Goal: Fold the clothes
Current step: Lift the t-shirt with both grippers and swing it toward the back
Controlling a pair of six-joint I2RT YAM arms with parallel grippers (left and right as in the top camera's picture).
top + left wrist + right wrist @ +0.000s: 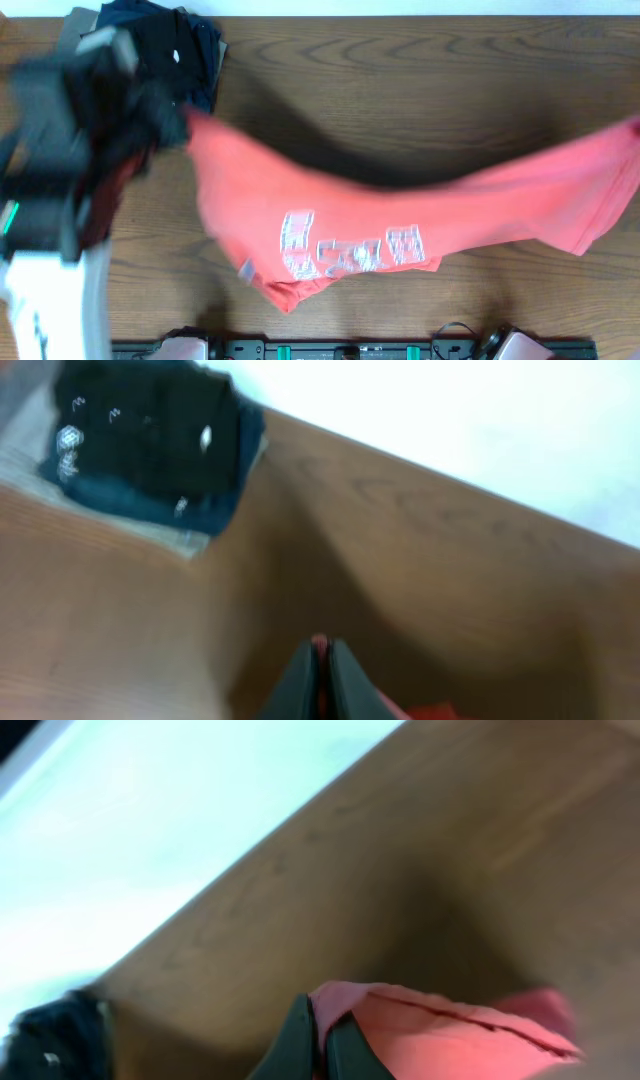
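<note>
T-shirt [400, 215] hangs stretched between left pincer [321, 660] and right pincer [318, 1030], each pinching only a thin edge; slippage possible, or snagging the folded pile [165, 45] at eleven o'clock.

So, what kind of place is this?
Probably a robot lab bench set up for folding laundry: a wood-grain table, the left gripper holding up a coral-red T-shirt, and a pile of folded dark garments in the corner.
</note>
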